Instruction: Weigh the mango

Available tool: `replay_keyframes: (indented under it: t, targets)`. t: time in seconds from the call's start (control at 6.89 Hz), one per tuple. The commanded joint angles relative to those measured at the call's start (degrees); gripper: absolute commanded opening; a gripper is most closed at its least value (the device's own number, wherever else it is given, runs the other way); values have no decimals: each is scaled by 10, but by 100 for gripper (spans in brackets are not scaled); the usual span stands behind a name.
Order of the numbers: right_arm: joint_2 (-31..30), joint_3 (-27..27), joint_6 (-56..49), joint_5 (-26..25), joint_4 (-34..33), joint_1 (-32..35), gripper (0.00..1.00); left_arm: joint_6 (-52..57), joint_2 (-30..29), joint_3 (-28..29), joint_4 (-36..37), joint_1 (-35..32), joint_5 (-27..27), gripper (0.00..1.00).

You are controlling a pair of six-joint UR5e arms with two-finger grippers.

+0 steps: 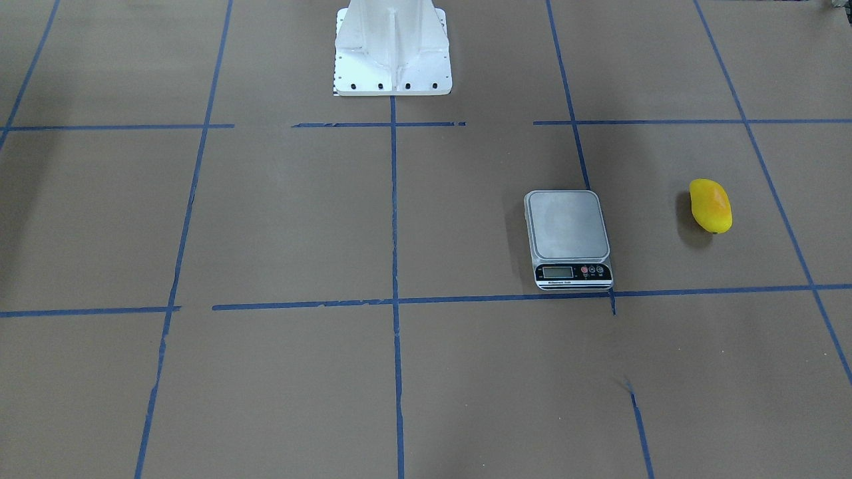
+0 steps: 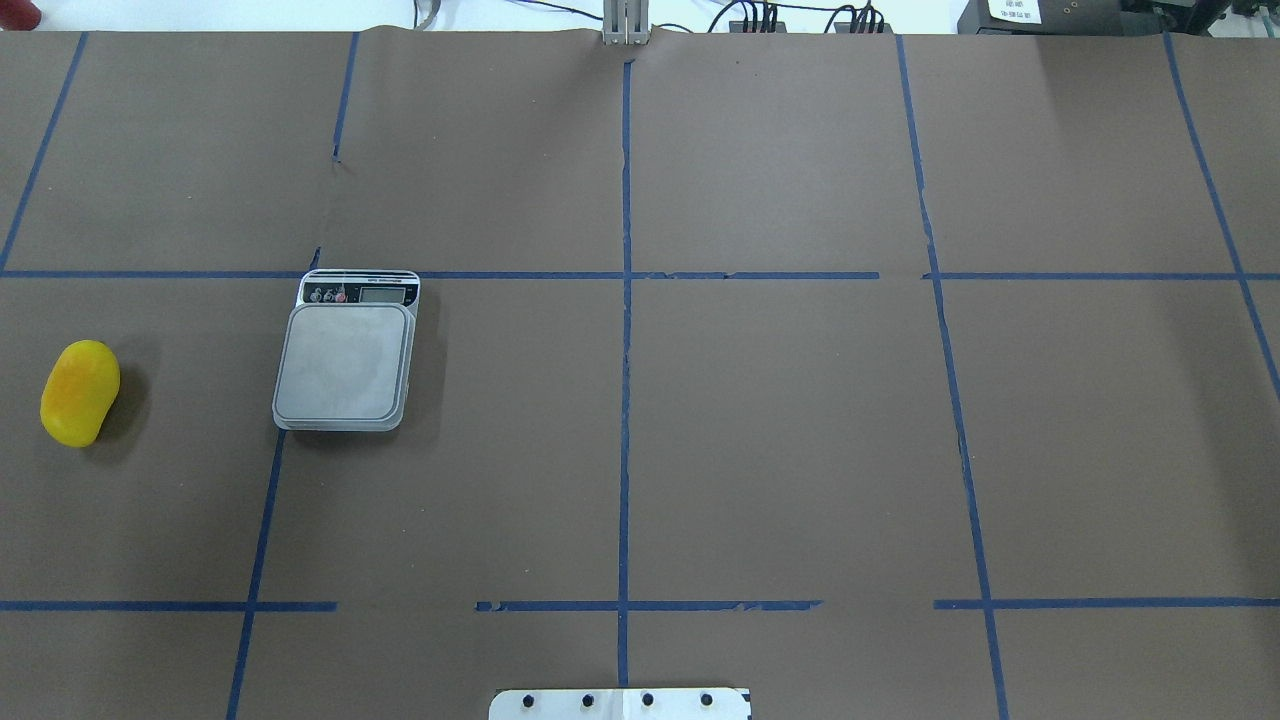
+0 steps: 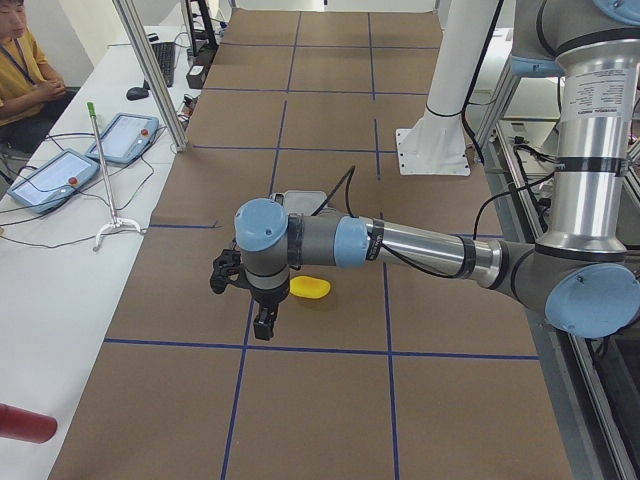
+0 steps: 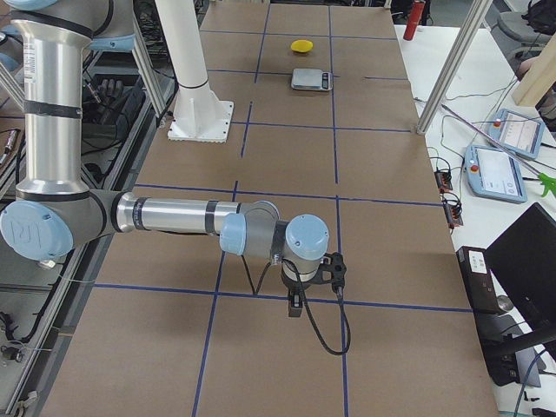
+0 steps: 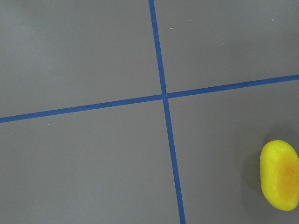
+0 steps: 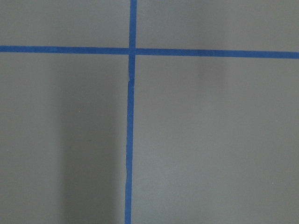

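Note:
The mango (image 1: 711,206) is yellow with an orange blush and lies on the brown table, apart from the scale (image 1: 567,233). In the overhead view the mango (image 2: 80,392) is at the far left and the scale (image 2: 346,360), its platform bare, is to its right. The left wrist view shows the mango (image 5: 279,175) at its lower right edge. My left gripper (image 3: 264,322) hangs above the table close to the mango (image 3: 311,288); I cannot tell if it is open. My right gripper (image 4: 295,306) is far from the scale (image 4: 311,79); I cannot tell its state.
The white robot base (image 1: 393,50) stands at the table's middle edge. Blue tape lines (image 2: 626,400) divide the brown table. Operator pendants (image 3: 60,165) and a person sit beside the table. A red object (image 3: 25,425) lies at the table's near corner.

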Motion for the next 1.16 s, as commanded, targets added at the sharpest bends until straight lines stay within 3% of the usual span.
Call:
replay_keyframes:
  t: [0.0, 0.44, 0.73, 0.87, 1.02]
  targets:
    - [0, 0, 0, 0, 0, 0, 100, 0, 0, -5, 8, 0, 1, 100]
    - [0, 0, 0, 0, 0, 0, 100, 1, 10, -3, -2, 1, 2, 100]
    - [0, 0, 0, 0, 0, 0, 100, -4, 11, -4, -51, 8, -3, 100]
    - [0, 0, 0, 0, 0, 0, 100, -19, 11, -3, -52, 34, -4, 100]
    - [0, 0, 0, 0, 0, 0, 100, -131, 6, -5, -65, 110, -4, 100]
